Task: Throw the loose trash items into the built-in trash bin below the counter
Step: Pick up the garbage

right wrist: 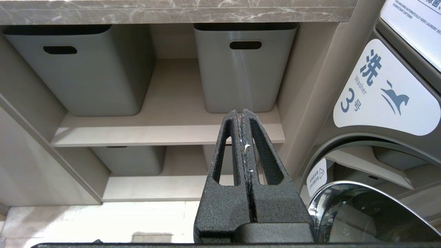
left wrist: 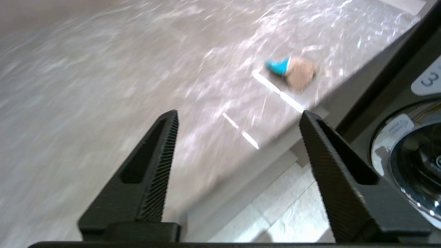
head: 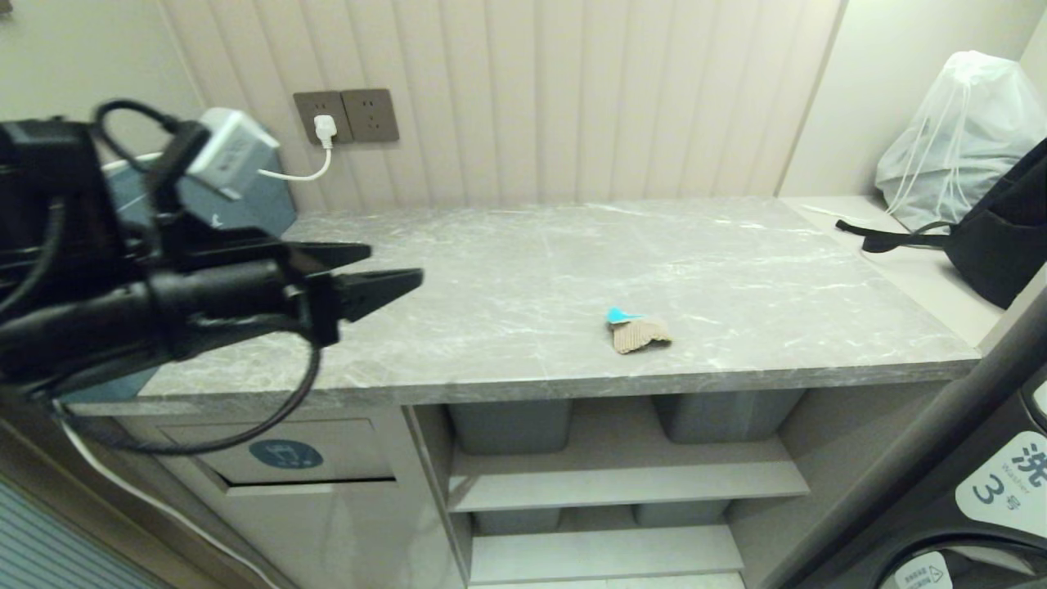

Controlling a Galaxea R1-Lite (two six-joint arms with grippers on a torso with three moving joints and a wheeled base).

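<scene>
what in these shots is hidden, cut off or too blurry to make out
- Second trash scrap: only one scrap shows on the counter; any other is out of sight.
- Trash bin flap: head view, partly behind the left gripper's cable; its sticker icon is too small to make out.
- Scrap detail: left wrist view, smeared by motion blur.
- Right gripper: outside the head view, so its place by the counter is unclear.

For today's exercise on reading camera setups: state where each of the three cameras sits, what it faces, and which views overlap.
Head view: high, looking down at the counter; left gripper shows, open.
Left wrist view: behind the open left gripper, facing the paper scrap.
Right wrist view: low, behind the shut right gripper, facing grey tubs.
Shared: head and left wrist views both show the paper scrap.
</scene>
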